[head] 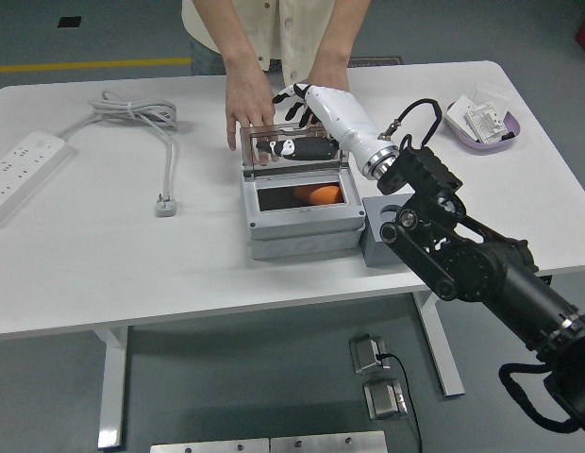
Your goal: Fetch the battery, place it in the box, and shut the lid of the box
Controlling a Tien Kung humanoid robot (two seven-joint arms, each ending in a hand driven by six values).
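A grey box (302, 226) stands at the table's middle, its clear lid (294, 146) upright at the far side. Inside lies an orange battery (318, 195). My right hand (291, 102), on a white forearm, hovers at the lid's top edge with its black fingers spread and nothing in them. The dark shape in front of the lid is my right hand's thumb. A person at the far side steadies the lid with one hand (247, 109) on its left end. The person's other hand (323, 79) is partly hidden behind my hand.
A white power strip (24, 168) lies at the far left, with its grey cable (132, 115) and plug (165, 204) between it and the box. A purple tray (500, 138) of white packs sits at the back right. A grey block (376, 243) stands against the box's right side.
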